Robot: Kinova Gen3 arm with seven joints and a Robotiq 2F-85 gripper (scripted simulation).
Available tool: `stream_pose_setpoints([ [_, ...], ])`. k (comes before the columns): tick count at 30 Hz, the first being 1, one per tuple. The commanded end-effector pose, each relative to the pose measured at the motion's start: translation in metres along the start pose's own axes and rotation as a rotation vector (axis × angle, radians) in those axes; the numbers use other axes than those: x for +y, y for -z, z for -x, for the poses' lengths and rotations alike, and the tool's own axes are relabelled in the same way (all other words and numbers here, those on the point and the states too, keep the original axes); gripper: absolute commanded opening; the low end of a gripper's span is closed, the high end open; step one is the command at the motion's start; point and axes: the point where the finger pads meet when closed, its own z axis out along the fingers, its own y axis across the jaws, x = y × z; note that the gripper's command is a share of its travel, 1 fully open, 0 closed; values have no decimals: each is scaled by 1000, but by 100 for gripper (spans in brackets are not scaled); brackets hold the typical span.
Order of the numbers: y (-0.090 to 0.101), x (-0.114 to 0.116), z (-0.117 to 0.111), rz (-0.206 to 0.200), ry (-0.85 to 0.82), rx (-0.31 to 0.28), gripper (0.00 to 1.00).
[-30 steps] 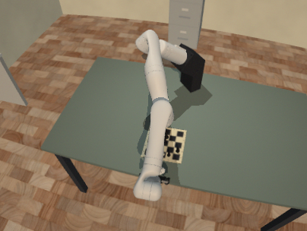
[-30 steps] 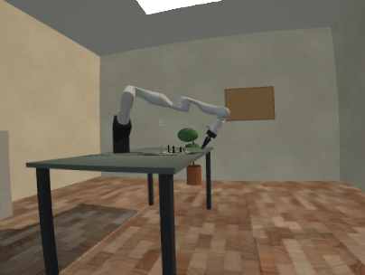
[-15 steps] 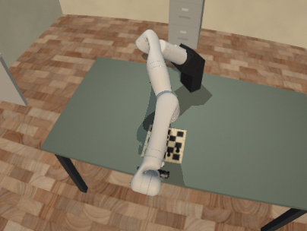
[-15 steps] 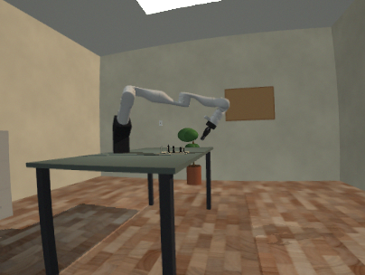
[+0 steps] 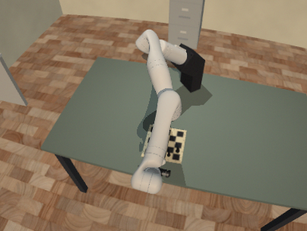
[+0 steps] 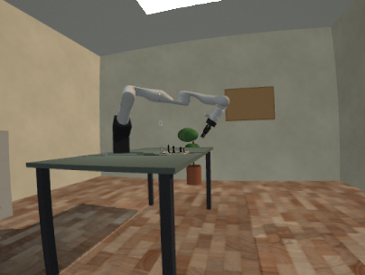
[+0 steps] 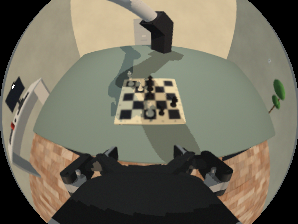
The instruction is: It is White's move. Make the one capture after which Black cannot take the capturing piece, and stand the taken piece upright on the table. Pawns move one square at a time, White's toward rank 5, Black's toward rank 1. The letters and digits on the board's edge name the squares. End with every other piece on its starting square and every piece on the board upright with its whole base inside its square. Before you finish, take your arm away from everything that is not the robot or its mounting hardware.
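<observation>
A chessboard (image 7: 119, 119) is seen on a green table (image 7: 225, 107), with light and dark chess pieces stood upright on it. Below the board, the fingers of the open gripper (image 7: 145, 152) are spread wide, apart from every piece. A plant (image 7: 279, 90) is glimpsed at the right.

Green table (image 5: 235, 125) (image 6: 113, 162) (image 7: 200, 70) on dark legs, parquet floor (image 5: 34, 125) (image 6: 226, 217) (image 7: 45, 160) under it. Beyond the table: potted plant (image 6: 193, 174) (image 7: 278, 90), brown wall board (image 6: 249, 103). Grey drawer cabinet (image 5: 185, 23) past its far edge (handles visible). Bright ceiling panel (image 6: 178, 5) above.
</observation>
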Motion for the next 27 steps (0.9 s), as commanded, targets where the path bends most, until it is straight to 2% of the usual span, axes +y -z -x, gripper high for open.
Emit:
stream_pose_setpoints([
  [1, 1, 2, -1, 2, -2, -3, 100],
  [8, -4, 13, -3, 19, -31, -20, 100],
  [17, -16, 40, -15, 63, -127, -81, 100],
  [19, -16, 40, -15, 63, -127, -81, 100],
  [27, -29, 63, -39, 107, -260, -179, 100],
])
